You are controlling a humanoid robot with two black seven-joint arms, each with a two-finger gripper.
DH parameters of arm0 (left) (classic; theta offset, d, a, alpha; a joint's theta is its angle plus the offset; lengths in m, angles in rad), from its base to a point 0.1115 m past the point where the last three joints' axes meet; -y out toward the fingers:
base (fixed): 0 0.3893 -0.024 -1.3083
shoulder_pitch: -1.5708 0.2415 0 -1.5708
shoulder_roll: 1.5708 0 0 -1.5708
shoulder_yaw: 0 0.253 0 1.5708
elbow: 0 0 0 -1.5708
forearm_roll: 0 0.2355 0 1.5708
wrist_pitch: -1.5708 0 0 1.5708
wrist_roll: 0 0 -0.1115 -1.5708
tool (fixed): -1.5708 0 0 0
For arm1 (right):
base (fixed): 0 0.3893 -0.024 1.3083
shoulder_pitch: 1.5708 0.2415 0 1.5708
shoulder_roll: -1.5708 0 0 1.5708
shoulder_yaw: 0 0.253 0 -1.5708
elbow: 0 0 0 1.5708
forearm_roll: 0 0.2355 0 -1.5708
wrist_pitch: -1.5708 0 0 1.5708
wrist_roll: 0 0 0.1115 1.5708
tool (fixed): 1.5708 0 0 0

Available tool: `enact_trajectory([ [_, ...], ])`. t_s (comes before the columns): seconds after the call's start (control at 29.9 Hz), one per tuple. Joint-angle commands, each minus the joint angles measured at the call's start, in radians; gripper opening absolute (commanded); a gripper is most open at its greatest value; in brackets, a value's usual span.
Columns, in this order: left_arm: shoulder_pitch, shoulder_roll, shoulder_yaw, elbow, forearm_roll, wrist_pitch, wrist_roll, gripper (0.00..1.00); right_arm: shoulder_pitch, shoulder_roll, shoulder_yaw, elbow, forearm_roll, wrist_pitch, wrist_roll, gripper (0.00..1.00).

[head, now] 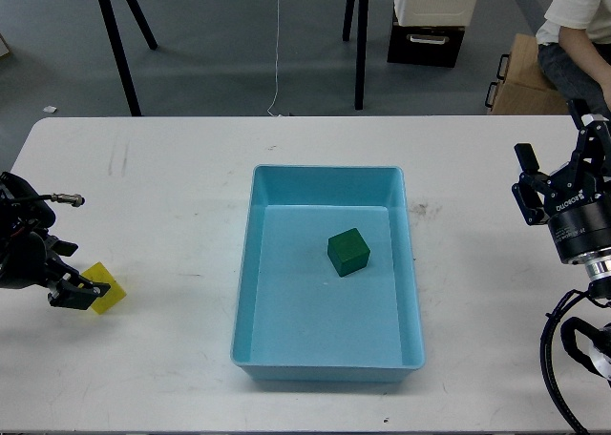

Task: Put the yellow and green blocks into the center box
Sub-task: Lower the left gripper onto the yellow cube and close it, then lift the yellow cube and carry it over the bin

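The yellow block [108,290] lies on the white table [172,187] at the far left. My left gripper [76,293] is low at the block's left side and overlaps its left edge; its dark fingers are apart. The green block [347,252] sits inside the light blue box [326,361] at the table's center, a little right of the box's middle. My right gripper [559,158] is raised at the far right, away from both blocks, with its fingers apart and nothing between them.
Beyond the table's far edge stand black stand legs [118,44], a white and black case [431,20], a cardboard box [520,77] and a seated person [578,20]. A thin cable [277,44] runs on the floor.
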Motion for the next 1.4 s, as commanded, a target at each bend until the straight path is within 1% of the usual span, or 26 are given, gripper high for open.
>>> enact_trajectory([
  [0.0,-0.001,-0.003,0.012,0.003,0.000,0.000,0.000,0.91,0.000,0.004,0.000,-0.002,0.000,0.000,0.000,0.99],
  [0.07,-0.001,-0.011,0.012,0.006,0.000,0.000,0.000,0.87,0.000,0.005,-0.003,-0.002,0.000,0.000,0.001,0.99],
  [0.1,-0.001,-0.017,0.012,0.006,0.000,0.000,0.000,0.84,0.000,0.005,-0.003,-0.002,0.000,0.000,0.001,0.99],
  [0.13,-0.001,-0.019,0.012,0.008,0.000,0.000,0.000,0.78,0.000,0.005,-0.003,-0.002,0.000,0.000,0.000,0.99],
  [0.17,-0.001,-0.022,0.012,0.012,0.000,0.000,0.000,0.75,0.000,0.005,-0.003,-0.002,0.000,0.000,0.000,0.99],
  [0.2,-0.001,-0.023,0.010,0.012,0.000,0.000,0.000,0.75,0.000,0.005,-0.003,-0.002,0.000,0.000,0.000,0.99],
  [0.33,-0.001,-0.045,0.012,0.020,0.000,0.000,0.000,0.64,-0.012,0.006,-0.003,-0.002,0.000,0.000,0.001,0.99],
  [0.4,-0.001,-0.046,0.010,0.022,0.000,0.000,0.000,0.53,-0.014,0.006,-0.003,-0.002,0.000,0.000,0.001,0.99],
  [0.47,-0.001,-0.046,0.012,0.022,0.000,0.000,0.000,0.40,-0.015,0.006,-0.003,-0.002,0.000,0.000,0.001,0.99],
  [0.5,-0.001,-0.046,0.012,0.023,0.000,0.000,0.000,0.31,-0.015,0.006,-0.003,-0.002,0.000,0.000,0.001,0.99],
  [0.53,-0.001,-0.046,0.012,0.026,0.000,0.000,0.000,0.24,-0.015,0.006,-0.002,-0.002,0.000,0.000,0.001,0.99],
  [0.6,-0.001,-0.045,0.012,0.034,0.000,0.000,0.000,0.13,-0.015,0.006,-0.002,-0.002,0.000,0.000,0.001,0.99],
  [0.63,-0.002,-0.042,0.009,0.040,0.000,0.000,0.000,0.10,-0.014,0.006,0.000,-0.002,0.000,0.000,0.003,0.99],
  [0.7,-0.010,-0.034,0.001,0.042,0.000,0.000,0.000,0.08,-0.014,0.005,0.004,-0.002,0.000,0.000,0.003,0.99],
  [0.74,-0.022,-0.034,-0.002,0.042,0.000,0.019,0.000,0.08,-0.015,0.005,0.010,-0.002,0.000,0.000,0.003,0.99],
  [0.77,-0.047,-0.031,-0.003,0.040,0.000,0.045,0.000,0.08,-0.017,0.005,0.020,-0.002,0.000,0.000,0.003,0.99],
  [0.8,-0.079,-0.026,-0.003,0.040,0.000,0.054,0.000,0.08,-0.021,0.005,0.029,-0.002,0.000,0.000,0.003,0.99],
  [0.87,-0.142,-0.007,-0.002,0.035,0.000,0.056,0.000,0.08,-0.031,0.001,0.046,-0.002,0.000,0.000,0.003,0.99],
  [0.94,-0.214,0.018,0.000,0.016,-0.014,0.054,0.000,0.08,-0.046,-0.002,0.075,-0.005,0.000,0.000,0.003,0.99],
  [1.04,-0.318,0.026,0.000,-0.061,-0.083,0.041,0.000,0.08,-0.070,-0.003,0.101,-0.009,-0.002,0.002,0.004,0.99],
  [1.14,-0.410,0.010,0.000,-0.125,-0.102,0.000,0.000,0.08,-0.098,-0.003,0.115,-0.011,-0.002,0.002,0.004,0.99],
  [1.2,-0.473,-0.031,-0.002,-0.159,-0.102,0.000,0.000,0.09,-0.115,-0.003,0.121,-0.014,-0.002,0.000,0.007,0.99],
  [1.37,-0.584,-0.265,0.007,-0.159,-0.094,0.000,0.000,0.09,-0.133,-0.003,0.147,-0.015,-0.002,-0.015,0.009,0.99],
])
